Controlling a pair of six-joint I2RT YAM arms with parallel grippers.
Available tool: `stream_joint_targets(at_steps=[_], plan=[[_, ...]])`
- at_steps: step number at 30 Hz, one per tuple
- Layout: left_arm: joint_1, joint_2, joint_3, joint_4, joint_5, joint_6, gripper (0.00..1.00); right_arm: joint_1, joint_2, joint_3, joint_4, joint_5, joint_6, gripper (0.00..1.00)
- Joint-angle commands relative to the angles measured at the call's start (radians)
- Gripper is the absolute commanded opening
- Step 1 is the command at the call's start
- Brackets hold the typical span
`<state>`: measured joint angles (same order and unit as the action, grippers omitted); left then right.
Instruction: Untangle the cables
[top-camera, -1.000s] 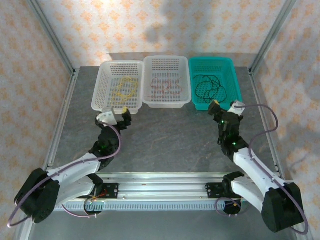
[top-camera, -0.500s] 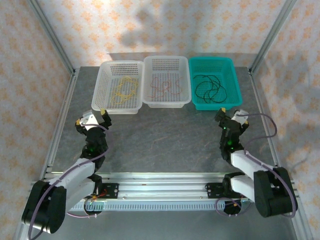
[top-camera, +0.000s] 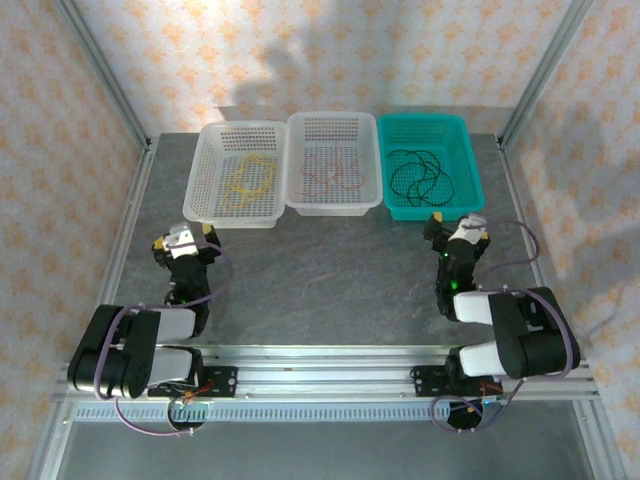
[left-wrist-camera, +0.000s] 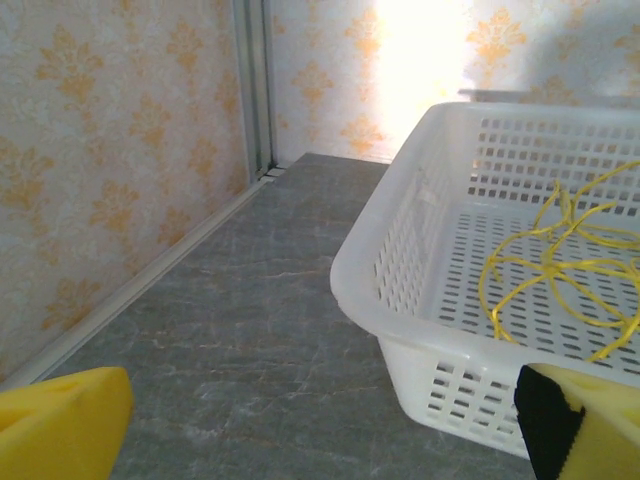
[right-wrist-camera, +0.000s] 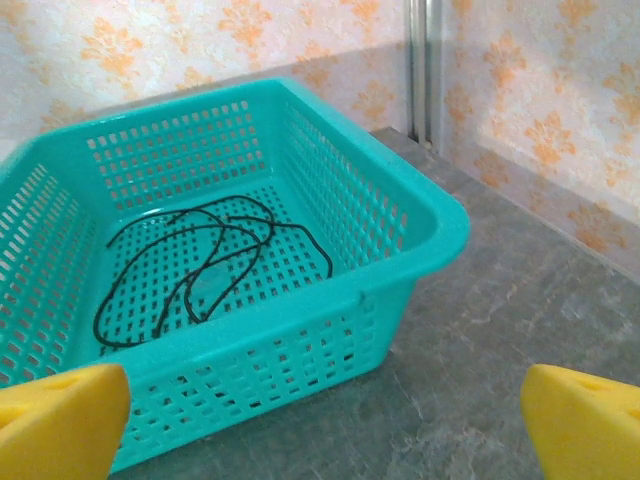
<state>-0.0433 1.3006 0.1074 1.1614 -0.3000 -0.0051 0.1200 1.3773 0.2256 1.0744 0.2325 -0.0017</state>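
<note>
Lying across the upper centre of the top view, the yellow cable (top-camera: 248, 178) is seen in the left white basket (top-camera: 197, 190), the reddish-pink cable (top-camera: 333, 172) in the middle white basket (top-camera: 333, 207), and the black cable (top-camera: 420, 172) in the teal basket (top-camera: 475, 180). Lower down, the left gripper (top-camera: 184, 237) and the right gripper (top-camera: 455, 226) are held spread wide, gripping nothing.

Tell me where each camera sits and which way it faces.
Top: fixed high behind the arms, looking down on the grey table and three baskets along its far side; left arm and right arm folded near their bases.
Left wrist: low over the table, facing the far left corner and the white basket holding the yellow cable; yellow jaws wide apart at the bottom corners.
Right wrist: low, facing the teal basket with the black cable; jaws likewise.
Shared: each wrist's basket and cable also lie in the top view.
</note>
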Motion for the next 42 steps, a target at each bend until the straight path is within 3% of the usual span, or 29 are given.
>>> stream_joint_targets(at_steps=[1,7,12,22,28,42], plan=[[0.029,0.058,0.020,0.165,0.134,-0.039,1.00,-0.033,0.034,-0.036,0.151,-0.052,-0.022,1.00],[0.029,0.256,-0.021,0.446,0.168,-0.015,1.00,-0.062,0.131,-0.095,0.343,-0.068,0.004,1.00],[0.030,0.237,0.105,0.174,0.138,-0.028,1.00,-0.062,0.136,-0.007,0.172,-0.078,0.003,1.00],[0.031,0.234,0.092,0.188,0.119,-0.039,1.00,-0.056,0.139,-0.009,0.184,-0.079,-0.007,1.00],[0.031,0.236,0.103,0.169,0.183,-0.015,1.00,-0.057,0.138,-0.008,0.183,-0.079,-0.007,1.00],[0.031,0.235,0.106,0.162,0.188,-0.016,1.00,-0.057,0.138,-0.008,0.183,-0.079,-0.007,1.00]])
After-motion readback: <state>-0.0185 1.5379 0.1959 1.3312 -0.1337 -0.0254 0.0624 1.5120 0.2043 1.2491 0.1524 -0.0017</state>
